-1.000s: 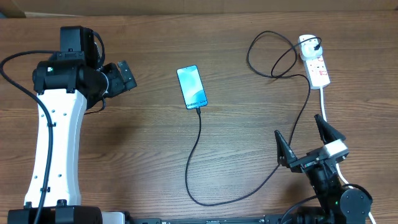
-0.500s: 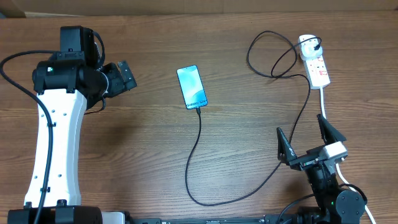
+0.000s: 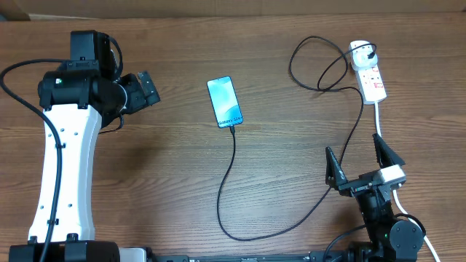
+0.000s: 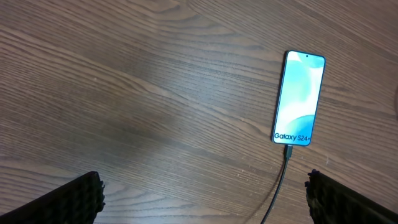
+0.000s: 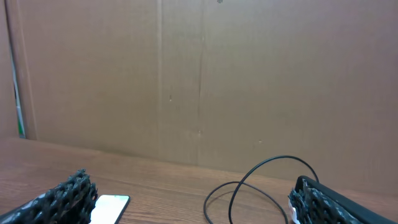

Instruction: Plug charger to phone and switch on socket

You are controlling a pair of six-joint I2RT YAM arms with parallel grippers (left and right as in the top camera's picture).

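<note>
1. Arms: the left gripper [image 3: 145,89], upper left, and the right gripper [image 3: 353,149], lower right, both have fingers spread wide and hold nothing.
2. Socket [image 3: 371,78], upper right: the charger [image 3: 234,182] plug sits in it; the switch is too small to tell.
3. Phone [image 3: 225,102], centre: the cable tip meets its lower edge, so plugging looks done.

This looks like a robotics lab bench. A brown wood-grain tabletop [image 3: 160,182] lies beneath the right gripper [image 3: 352,145], a plain brown cardboard wall [image 5: 199,74] stands ahead of it, and a white-and-black robot arm [image 3: 62,160] sits far to its left.
</note>
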